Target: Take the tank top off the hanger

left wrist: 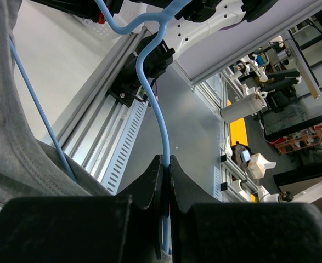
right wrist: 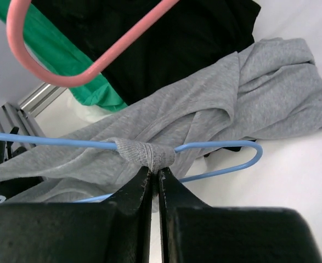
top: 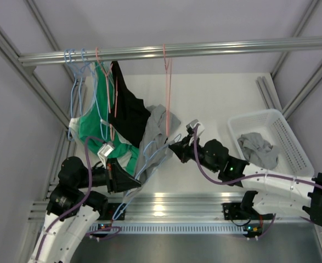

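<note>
The grey tank top (top: 156, 134) hangs on a blue wire hanger (top: 150, 159) held low between my two arms, off the rail. My left gripper (top: 136, 183) is shut on the blue hanger (left wrist: 152, 93); its wire runs up from between the closed fingertips of the left gripper (left wrist: 167, 161). Grey cloth (left wrist: 7, 137) fills the left of that view. My right gripper (top: 174, 147) is shut on the tank top's strap (right wrist: 147, 154), which is bunched round the hanger's arm (right wrist: 226, 147). The closed tips of the right gripper (right wrist: 154, 174) pinch the strap from below.
A metal rail (top: 177, 50) crosses the back, carrying a bare pink hanger (top: 167, 82), a black garment (top: 126, 112), a green garment (top: 89, 126) and blue hangers (top: 75, 60). A white basket (top: 292, 137) at the right holds a grey garment (top: 258, 149).
</note>
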You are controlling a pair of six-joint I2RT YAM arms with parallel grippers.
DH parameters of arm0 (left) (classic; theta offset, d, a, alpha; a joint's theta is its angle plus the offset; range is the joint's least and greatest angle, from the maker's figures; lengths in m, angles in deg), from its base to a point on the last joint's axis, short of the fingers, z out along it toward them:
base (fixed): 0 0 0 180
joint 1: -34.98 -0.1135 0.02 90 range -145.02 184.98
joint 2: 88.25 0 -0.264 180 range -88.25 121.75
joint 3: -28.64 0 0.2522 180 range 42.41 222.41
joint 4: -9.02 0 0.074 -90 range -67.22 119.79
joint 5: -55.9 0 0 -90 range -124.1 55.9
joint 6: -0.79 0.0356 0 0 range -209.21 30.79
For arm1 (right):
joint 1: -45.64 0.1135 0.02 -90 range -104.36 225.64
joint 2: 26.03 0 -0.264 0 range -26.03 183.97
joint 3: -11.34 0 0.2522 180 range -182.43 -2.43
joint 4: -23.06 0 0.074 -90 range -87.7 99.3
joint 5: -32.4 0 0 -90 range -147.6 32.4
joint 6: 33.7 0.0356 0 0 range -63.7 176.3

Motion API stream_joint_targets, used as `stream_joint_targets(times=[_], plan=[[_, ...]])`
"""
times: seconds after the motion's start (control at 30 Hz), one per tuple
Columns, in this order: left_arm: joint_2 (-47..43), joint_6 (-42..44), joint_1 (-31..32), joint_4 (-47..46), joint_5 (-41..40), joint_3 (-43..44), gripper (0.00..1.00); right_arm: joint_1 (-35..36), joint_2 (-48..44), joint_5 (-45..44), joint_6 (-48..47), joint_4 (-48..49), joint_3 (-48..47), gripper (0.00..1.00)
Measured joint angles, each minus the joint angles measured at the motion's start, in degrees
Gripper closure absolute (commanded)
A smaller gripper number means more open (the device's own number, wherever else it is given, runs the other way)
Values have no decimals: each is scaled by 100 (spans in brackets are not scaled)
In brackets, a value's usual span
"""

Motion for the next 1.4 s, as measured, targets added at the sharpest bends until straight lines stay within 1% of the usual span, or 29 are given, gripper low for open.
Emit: stream_joint_targets(times=[0.1, 0.2, 0.37, 0.47, 0.67, 0.8, 0.93, 1.23, 1.4], plan=[[2, 13, 0, -2, 0, 0, 100, 0, -164, -138, -4, -66, 0, 100], [15, 48, 0, -2, 4, 0, 100, 0, -544, -437, -11, -197, 2, 100], [103, 157, 0, -4, 101, 0, 100, 11, -1449, -1137, -26, -636, 0, 100], [142, 260, 0, 9, 284, 52, 100, 20, -1862, -1663, -116, -1102, -39, 100], [190, 442, 0, 2, 562, 717, 100, -11, -2081, -2468, -317, -1974, -428, 100], [422, 529, -9, -20, 669, 1292, 100, -55, -2100, -2706, -354, -2413, -861, 100], [710, 623, -17, -24, 723, 1635, 100, -57, -2280, -2758, -376, -2638, -1200, 100], [1154, 774, -15, -26, 813, 1974, 100, -66, -2439, -2761, -365, -3259, -1779, 100], [1408, 837, -15, -31, 837, 2068, 100, -68, -2280, -2927, -498, -3698, -2457, 100]])
